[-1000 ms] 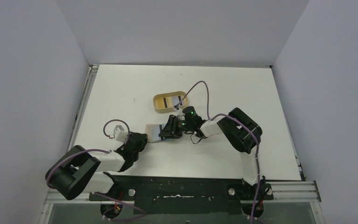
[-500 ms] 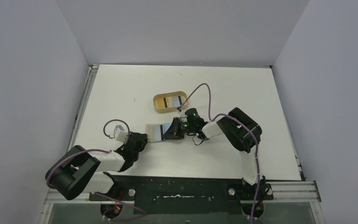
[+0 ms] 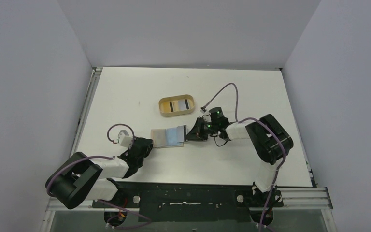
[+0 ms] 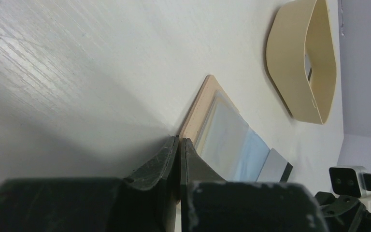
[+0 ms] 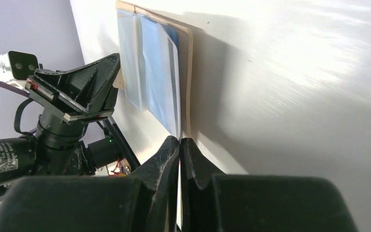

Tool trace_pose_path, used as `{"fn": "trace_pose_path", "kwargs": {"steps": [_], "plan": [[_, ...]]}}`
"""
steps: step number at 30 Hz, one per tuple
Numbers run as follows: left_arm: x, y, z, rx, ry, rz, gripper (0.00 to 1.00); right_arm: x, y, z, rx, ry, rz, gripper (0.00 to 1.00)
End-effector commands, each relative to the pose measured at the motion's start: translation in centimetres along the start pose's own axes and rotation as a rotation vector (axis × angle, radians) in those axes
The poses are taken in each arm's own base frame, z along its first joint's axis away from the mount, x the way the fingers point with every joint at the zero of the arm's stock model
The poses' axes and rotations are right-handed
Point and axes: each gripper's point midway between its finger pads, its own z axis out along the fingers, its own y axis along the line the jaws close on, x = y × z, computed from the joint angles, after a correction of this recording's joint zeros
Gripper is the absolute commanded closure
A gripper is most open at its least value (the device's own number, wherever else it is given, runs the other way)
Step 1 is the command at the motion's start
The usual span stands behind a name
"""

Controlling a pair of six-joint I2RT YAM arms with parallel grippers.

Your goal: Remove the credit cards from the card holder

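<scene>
White table: the card holder lies open mid-table. The left hand is clamped on its tan edge; the right hand pinches a credit card by its protruding end. Card judged light, stiff, slick; hold the short edge

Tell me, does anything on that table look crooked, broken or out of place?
Nothing broken or spilled. The only oddity: a grey plastic card juts from the right end of the open tan folding wallet, pinched by the right fingers, while the left fingers clamp the wallet's other edge.
</scene>
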Motion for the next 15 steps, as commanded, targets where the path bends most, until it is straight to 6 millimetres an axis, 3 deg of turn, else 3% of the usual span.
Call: {"fn": "trace_pose_path", "kwargs": {"steps": [1, 5, 9, 12, 15], "plan": [[0.4, 5.5, -0.7, -0.156, 0.029, 0.14, 1.0, -1.5, -1.1, -3.6, 0.111, -0.031, -0.064, 1.0], [0.2, 5.5, -0.8, -0.154, 0.024, 0.138, 1.0, -4.6, 0.7, -7.1, 0.139, -0.093, -0.136, 1.0], [0.1, 5.5, -0.9, -0.153, 0.021, 0.138, 1.0, -8.9, 2.6, -9.8, 0.147, -0.174, -0.183, 1.0], [0.1, 5.4, -0.8, -0.153, 0.022, 0.137, 1.0, -11.8, 3.3, -10.5, 0.149, -0.21, -0.208, 1.0], [0.2, 5.3, -0.8, -0.149, 0.025, 0.137, 1.0, -14.2, 3.3, -9.8, 0.176, -0.208, -0.237, 1.0]]}}
